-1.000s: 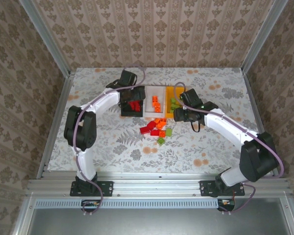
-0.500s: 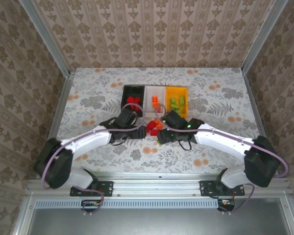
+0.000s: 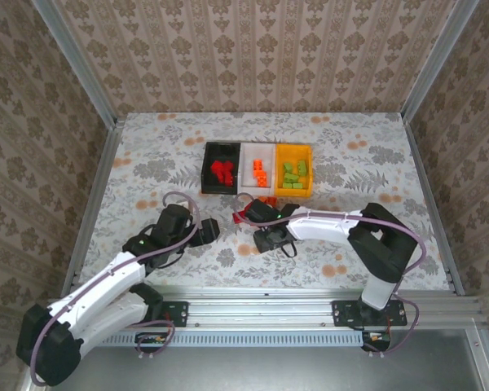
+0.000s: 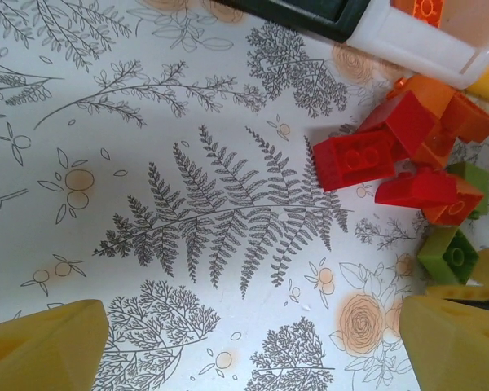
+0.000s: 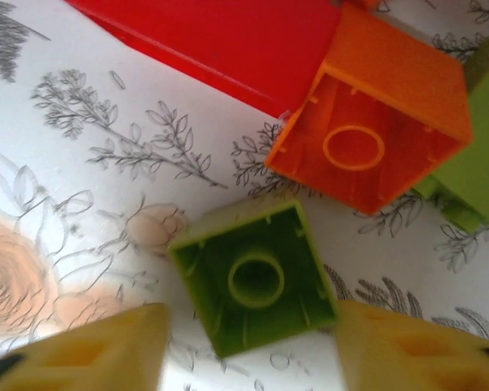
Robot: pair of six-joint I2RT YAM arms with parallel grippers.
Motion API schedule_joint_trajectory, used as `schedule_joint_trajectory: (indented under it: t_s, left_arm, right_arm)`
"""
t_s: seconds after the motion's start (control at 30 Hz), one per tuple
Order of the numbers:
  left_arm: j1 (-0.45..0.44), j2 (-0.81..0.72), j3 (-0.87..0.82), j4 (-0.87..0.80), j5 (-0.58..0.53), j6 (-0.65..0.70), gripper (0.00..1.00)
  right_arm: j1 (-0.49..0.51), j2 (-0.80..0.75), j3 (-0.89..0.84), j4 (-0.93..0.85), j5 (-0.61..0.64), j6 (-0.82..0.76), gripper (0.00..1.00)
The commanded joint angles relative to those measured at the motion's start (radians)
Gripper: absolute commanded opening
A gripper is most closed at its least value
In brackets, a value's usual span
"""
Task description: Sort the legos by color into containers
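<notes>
Right wrist view shows your right gripper (image 5: 248, 326) straddling a light green lego (image 5: 253, 281) lying near the white bin (image 3: 257, 151), on its near side; you cannot tell whether it pinches. Your left gripper (image 4: 253, 342) hangs released and empty, well off to that bin's near left.

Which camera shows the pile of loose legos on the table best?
The left wrist view: the pile lies in the open, red, orange and green all clear. In the top view it is tiny, partly under the right arm. The right wrist view is too close, catching a few bricks.
</notes>
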Motion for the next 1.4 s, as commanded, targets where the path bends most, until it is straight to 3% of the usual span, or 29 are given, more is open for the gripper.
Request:
schedule_joint_trajectory:
  t_s: [0.0,0.07,0.17,0.23,0.3,0.4,0.77,1.03,1.37]
  left_arm:
    - [0.007,-0.005,-0.002,-0.048,-0.013,-0.013,0.94]
    - [0.008,-0.006,0.0,-0.056,-0.005,-0.009,0.94]
    - [0.008,-0.019,-0.009,-0.055,-0.001,-0.007,0.94]
    - [0.011,-0.026,-0.015,-0.052,0.0,-0.003,0.94]
    - [0.014,-0.029,-0.016,-0.052,0.003,0.002,0.94]
    - [0.019,-0.03,-0.011,-0.053,0.012,0.008,0.94]
    - [0.064,-0.024,0.009,-0.073,0.043,0.044,0.94]
    - [0.106,0.01,0.022,-0.06,0.073,0.072,0.94]
    - [0.158,0.178,0.09,-0.017,0.105,0.016,0.94]
  right_arm:
    - [0.002,0.033,0.035,0.004,0.036,-0.006,0.41]
    - [0.002,0.024,0.038,0.001,0.04,-0.011,0.35]
    - [0.005,0.01,0.041,-0.011,0.038,-0.022,0.34]
    - [0.005,0.017,0.053,-0.032,0.042,-0.03,0.4]
    - [0.005,0.019,0.058,-0.064,0.051,-0.043,0.51]
    - [-0.005,0.033,0.079,-0.069,0.056,-0.071,0.54]
    - [-0.01,0.139,0.169,-0.066,0.033,-0.103,0.41]
    - [0.015,0.091,0.17,-0.07,0.093,-0.05,0.32]
    - [0.056,-0.077,0.097,-0.046,0.154,-0.036,0.31]
